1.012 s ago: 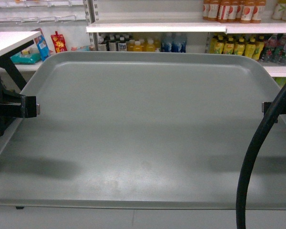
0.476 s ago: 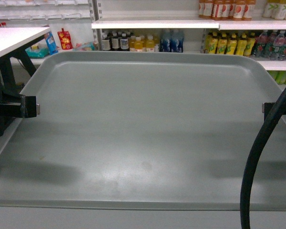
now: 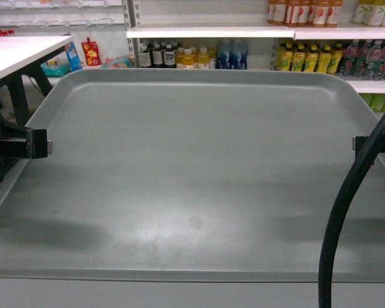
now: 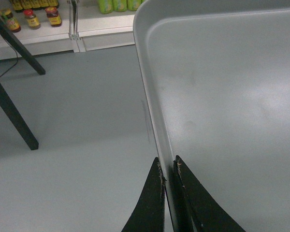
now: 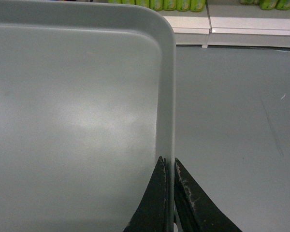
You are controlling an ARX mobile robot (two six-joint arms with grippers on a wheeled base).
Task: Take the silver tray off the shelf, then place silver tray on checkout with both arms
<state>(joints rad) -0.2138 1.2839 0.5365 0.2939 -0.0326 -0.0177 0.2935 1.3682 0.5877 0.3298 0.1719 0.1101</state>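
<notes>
1. A store aisle with a grey floor (image 4: 77, 111) lies behind, its white shelf (image 3: 208, 31) boards carrying rows of bottled drinks (image 3: 192, 58).
2. At the left edge of the head view stands the white tabletop (image 3: 16, 51) on black legs, apart from everything held.
3. The silver tray (image 3: 192, 179) fills the middle, held level in the air over the floor, clear of both shelf and tabletop.
4. The left arm reaches in from the left side; the left gripper (image 4: 168, 170) has its fingers (image 4: 152, 203) pinching the tray's left rim, one inside, one outside.
5. The right arm comes in from the right, its thick black cable (image 3: 346, 212) arching in front; the right gripper (image 5: 168, 166) fingers (image 5: 191, 203) pinch the right rim likewise.
</notes>
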